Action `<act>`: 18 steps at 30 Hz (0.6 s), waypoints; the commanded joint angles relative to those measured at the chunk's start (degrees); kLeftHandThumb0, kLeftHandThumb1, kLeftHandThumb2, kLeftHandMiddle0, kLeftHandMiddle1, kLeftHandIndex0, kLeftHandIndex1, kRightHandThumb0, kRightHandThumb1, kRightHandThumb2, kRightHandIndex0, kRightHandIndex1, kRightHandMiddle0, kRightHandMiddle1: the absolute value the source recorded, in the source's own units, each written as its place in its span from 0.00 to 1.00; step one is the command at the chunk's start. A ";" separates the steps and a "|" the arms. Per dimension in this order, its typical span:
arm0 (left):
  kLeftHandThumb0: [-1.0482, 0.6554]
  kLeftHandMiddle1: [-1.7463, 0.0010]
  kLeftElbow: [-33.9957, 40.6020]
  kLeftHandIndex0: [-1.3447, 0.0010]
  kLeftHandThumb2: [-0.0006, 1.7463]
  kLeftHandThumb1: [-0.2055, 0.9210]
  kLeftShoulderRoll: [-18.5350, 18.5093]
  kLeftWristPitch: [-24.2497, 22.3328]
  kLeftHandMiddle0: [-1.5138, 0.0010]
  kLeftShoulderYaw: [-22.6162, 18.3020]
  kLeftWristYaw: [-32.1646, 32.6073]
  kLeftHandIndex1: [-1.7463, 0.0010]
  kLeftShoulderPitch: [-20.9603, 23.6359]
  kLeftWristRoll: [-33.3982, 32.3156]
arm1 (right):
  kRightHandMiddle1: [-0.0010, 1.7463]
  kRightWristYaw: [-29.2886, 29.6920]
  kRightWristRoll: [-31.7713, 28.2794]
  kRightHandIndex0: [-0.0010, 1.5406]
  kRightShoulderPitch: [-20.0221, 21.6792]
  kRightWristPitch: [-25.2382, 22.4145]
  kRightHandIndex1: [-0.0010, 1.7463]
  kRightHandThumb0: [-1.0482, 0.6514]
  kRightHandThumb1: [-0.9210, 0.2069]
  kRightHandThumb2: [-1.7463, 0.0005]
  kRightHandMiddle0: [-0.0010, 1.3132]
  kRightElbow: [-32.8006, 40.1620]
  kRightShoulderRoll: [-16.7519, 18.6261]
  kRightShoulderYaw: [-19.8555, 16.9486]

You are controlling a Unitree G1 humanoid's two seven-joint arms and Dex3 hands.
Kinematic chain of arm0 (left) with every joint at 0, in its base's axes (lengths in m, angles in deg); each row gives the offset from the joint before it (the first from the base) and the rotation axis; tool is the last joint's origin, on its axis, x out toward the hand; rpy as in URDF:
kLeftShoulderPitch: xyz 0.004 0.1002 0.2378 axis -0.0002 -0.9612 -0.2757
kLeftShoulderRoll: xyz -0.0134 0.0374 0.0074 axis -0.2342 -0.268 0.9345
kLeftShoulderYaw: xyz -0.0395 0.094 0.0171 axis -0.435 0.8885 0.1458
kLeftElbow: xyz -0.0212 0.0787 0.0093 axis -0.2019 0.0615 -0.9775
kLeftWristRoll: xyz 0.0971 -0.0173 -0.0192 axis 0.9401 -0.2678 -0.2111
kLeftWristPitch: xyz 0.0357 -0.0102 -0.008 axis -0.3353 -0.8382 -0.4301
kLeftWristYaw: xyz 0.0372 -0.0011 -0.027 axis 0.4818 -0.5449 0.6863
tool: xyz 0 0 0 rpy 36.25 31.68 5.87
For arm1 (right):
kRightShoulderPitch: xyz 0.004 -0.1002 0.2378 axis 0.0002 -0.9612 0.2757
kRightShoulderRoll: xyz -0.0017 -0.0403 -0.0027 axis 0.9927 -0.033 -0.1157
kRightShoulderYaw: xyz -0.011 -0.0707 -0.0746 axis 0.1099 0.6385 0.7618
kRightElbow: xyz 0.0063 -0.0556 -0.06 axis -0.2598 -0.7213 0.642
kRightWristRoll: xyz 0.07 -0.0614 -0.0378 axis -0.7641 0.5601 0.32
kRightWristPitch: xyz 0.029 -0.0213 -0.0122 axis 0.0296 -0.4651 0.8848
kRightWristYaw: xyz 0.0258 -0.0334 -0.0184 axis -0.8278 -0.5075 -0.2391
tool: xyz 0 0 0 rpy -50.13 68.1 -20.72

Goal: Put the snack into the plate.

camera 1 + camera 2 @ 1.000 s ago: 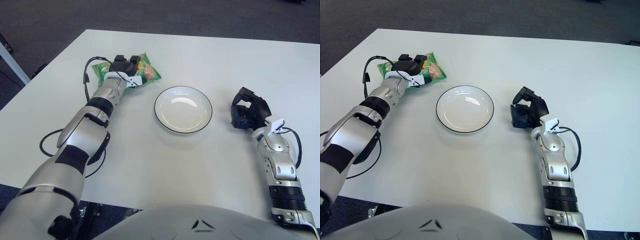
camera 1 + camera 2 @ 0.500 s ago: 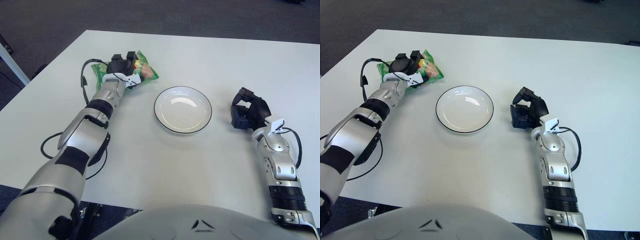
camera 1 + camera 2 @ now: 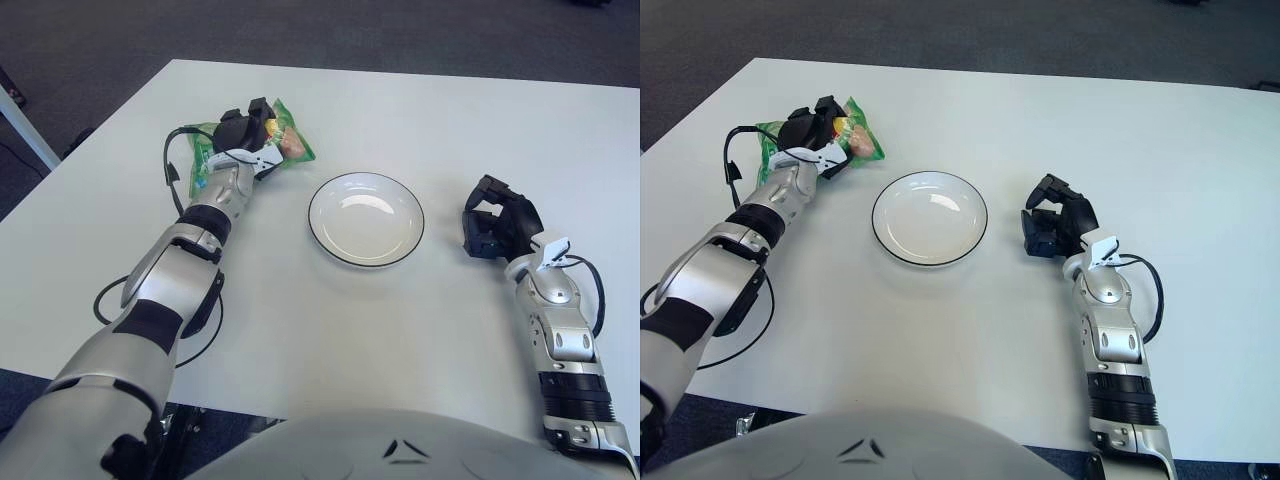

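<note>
A green snack bag [image 3: 288, 143] with colourful print is held at the far left of the table, and my left hand [image 3: 243, 130] is shut on it, lifted slightly off the surface. The white plate [image 3: 330, 235] with a dark rim stands in the middle of the table, to the right of the bag, with nothing in it. Right of the plate is my right hand [image 3: 492, 222], fingers curled, holding nothing.
The white table [image 3: 300, 340] ends in a left edge close to my left arm and a front edge near my body. A black cable [image 3: 176, 165] loops beside my left wrist. Dark carpet lies beyond the table.
My left hand has tightened on the snack bag and raised it a little. The right hand and plate have not moved.
</note>
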 commanded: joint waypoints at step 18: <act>0.62 0.10 30.15 0.49 0.97 0.12 -4.76 -0.75 0.37 -1.71 1.66 0.00 -4.73 4.58 | 1.00 -0.66 1.57 0.81 -3.39 -2.94 1.00 0.34 0.51 0.26 0.45 -5.20 0.72 0.58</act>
